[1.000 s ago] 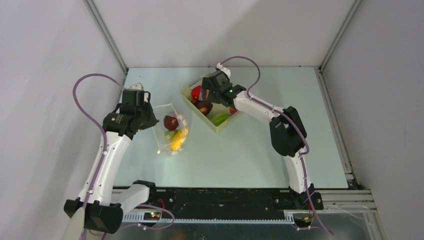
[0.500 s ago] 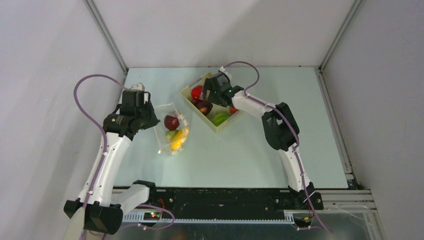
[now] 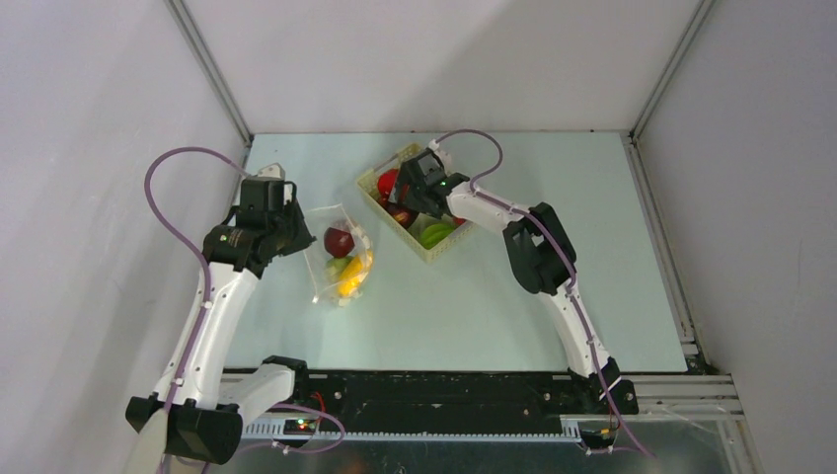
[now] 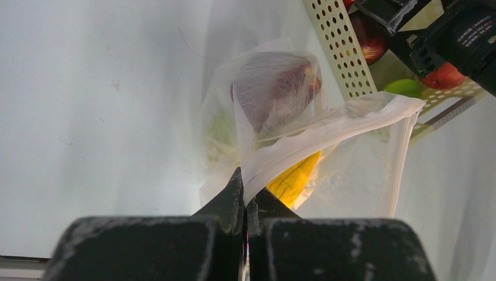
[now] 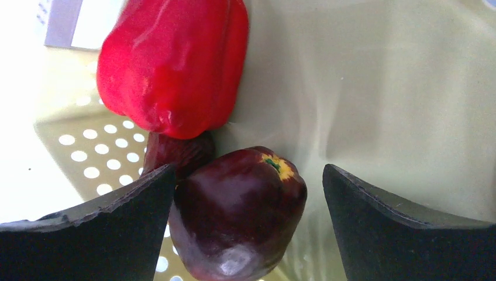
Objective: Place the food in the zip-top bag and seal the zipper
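The clear zip-top bag (image 3: 341,259) lies left of centre with a dark red piece, a green piece and a yellow piece (image 4: 295,177) inside. My left gripper (image 4: 245,196) is shut on the bag's mouth edge (image 4: 327,132) and holds it lifted open. My right gripper (image 5: 248,222) is open inside the pale yellow basket (image 3: 434,249), its fingers on either side of a dark purple fruit (image 5: 237,213). The left finger touches the fruit; the right finger stands apart from it. A red pepper (image 5: 172,64) lies just beyond, with another dark piece under it. A green piece (image 3: 435,234) lies in the basket.
The basket's perforated wall (image 5: 88,158) is close on the left of my right gripper. In the left wrist view the basket (image 4: 342,50) and the right gripper's black body (image 4: 462,35) are just past the bag. Grey enclosure walls surround the table.
My right gripper has moved further down and left into the basket, over the dark purple fruit. The left arm and the bag have stayed in place.
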